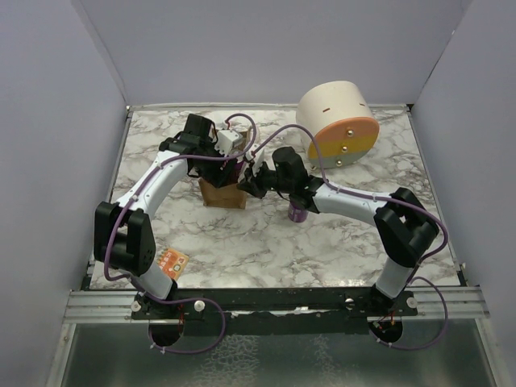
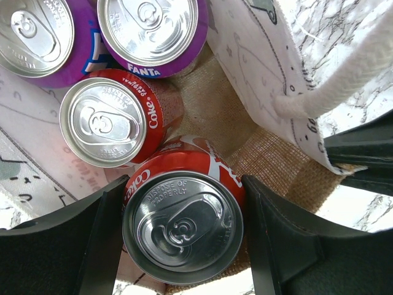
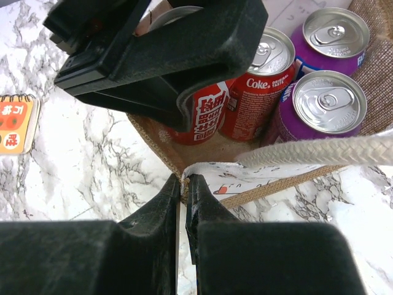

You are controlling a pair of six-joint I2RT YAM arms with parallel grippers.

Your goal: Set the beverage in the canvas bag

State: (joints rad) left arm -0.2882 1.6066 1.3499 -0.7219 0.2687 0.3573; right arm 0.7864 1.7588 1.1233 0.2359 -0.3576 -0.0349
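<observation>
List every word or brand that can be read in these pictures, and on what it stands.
"FANTA": purple can.
"Coke", "ORIGINAL TASTE": farther red can.
"Coke" on the side, "DISPOSE OF PROPERLY" on the lid: nearer red can.
Orange card: Chinese print, partly cut off.
Canvas bag: lining print too small.

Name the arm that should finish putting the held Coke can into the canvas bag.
Left. The left tool grips the Coke can at the canvas bag mouth, so it probably only needs to lower and release. The right tool is pinched shut on the bag's rim.
</observation>
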